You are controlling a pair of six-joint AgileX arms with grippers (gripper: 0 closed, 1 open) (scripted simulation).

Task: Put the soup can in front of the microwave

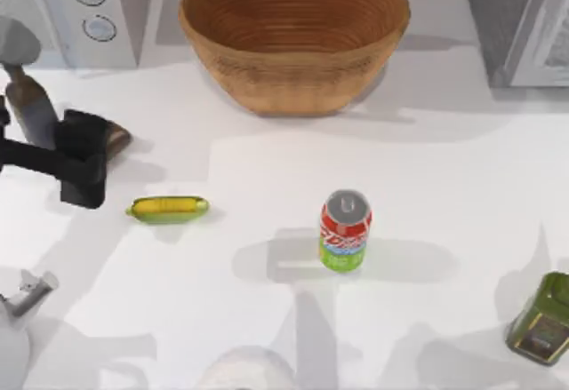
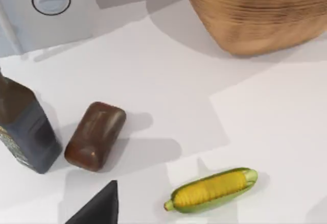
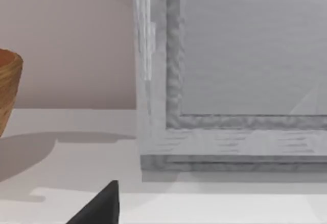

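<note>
White table [image 1: 267, 159] with soft overlapping shadows, plain beige wall [image 3: 66, 35] behind it

A yellow corn cob in a green husk [image 2: 212, 190] lies on the white table [image 2: 168, 81], near a glossy brown rounded block [image 2: 95, 135] beside a dark bottle [image 2: 23, 127]; a woven wooden bowl [image 2: 260, 12] stands apart.

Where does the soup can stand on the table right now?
In the top view the soup can stands upright near the table's middle, right of the corn cob and in front of the woven basket.
</note>
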